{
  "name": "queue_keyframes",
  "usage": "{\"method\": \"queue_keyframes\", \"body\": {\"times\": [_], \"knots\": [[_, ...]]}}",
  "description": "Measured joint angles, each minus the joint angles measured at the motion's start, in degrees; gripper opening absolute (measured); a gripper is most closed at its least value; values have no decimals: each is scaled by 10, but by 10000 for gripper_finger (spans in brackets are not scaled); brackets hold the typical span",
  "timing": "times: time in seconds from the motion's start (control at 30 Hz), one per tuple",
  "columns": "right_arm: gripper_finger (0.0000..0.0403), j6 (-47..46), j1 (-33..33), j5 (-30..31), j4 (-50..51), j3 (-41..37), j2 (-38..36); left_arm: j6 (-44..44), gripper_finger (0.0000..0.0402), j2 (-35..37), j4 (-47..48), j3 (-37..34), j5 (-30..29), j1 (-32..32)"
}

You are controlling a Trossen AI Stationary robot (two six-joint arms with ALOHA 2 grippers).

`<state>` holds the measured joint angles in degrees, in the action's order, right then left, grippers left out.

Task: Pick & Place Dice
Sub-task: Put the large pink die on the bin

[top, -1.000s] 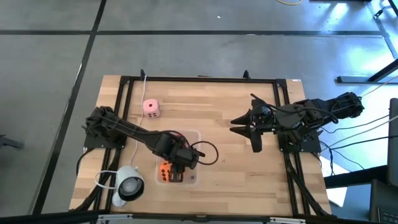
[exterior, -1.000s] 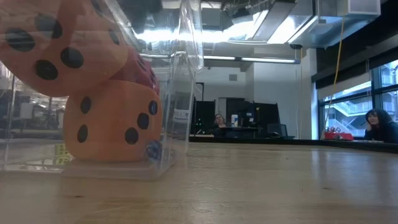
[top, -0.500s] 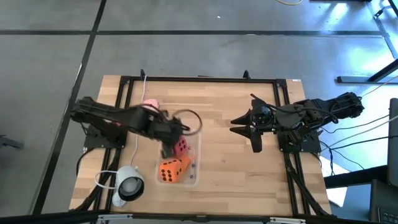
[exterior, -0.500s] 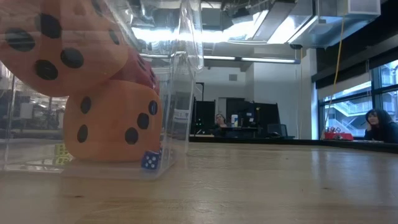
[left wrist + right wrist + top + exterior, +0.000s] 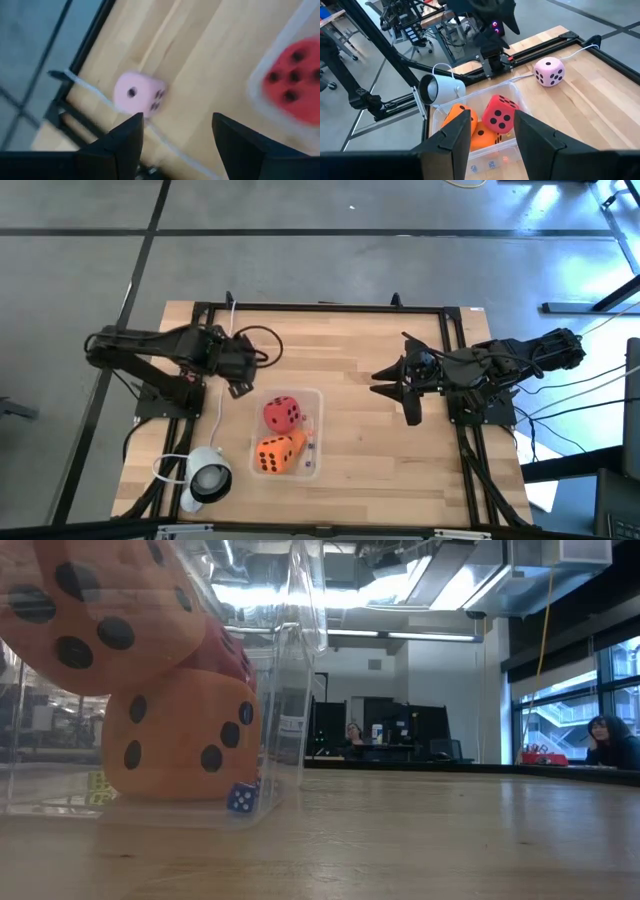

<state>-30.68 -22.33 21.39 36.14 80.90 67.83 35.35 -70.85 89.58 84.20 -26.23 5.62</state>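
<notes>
Inside the clear bin: two orange dice, one red; pink die outside, left gripper spread, empty.

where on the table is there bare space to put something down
Free: the wood between the clear bin and the right gripper, and the front right stretch. Crowded: the left side, with the left gripper by the pink die, the bin's dice, and the white camera.

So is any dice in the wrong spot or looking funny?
One is left out: the pink die sits alone on the table, while the red die and orange dice are piled in the clear box. Nothing looks broken or spilled.
</notes>
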Motion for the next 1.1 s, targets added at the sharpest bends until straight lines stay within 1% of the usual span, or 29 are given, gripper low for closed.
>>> {"method": "queue_keyframes", "body": {"times": [0.13, 0.23, 0.33, 0.43, 0.57, 0.63, 0.8, 0.93, 1.1], "knots": [[149, 1, 0, 0, 1, 0, 0, -19, 235, 4, 4, -53, -31, -23], [149, 1, 0, 1, 0, 0, 0, -34, 247, 2, 3, -99, -11, -64], [149, 7, 0, 2, -1, 0, 0, -41, 271, -3, 5, -143, 15, -105], [149, 10, 0, 2, -1, 0, 0, -48, 300, -13, -7, -183, 18, -136], [148, 11, 0, 3, -1, 0, 0, -96, 340, -23, -66, -225, 20, -173], [148, 11, 0, 5, -1, 0, 0, -121, 356, -33, -92, -238, 23, -189], [148, 0, 0, 5, -1, 0, 0, -188, 383, -71, -115, -240, 34, -221], [148, -3, 0, 6, -1, 0, 0, -268, 392, -101, -150, -240, 35, -235], [148, -15, 0, 7, -1, 0, 0, -318, 392, -137, -175, -240, 32, -247]]}}
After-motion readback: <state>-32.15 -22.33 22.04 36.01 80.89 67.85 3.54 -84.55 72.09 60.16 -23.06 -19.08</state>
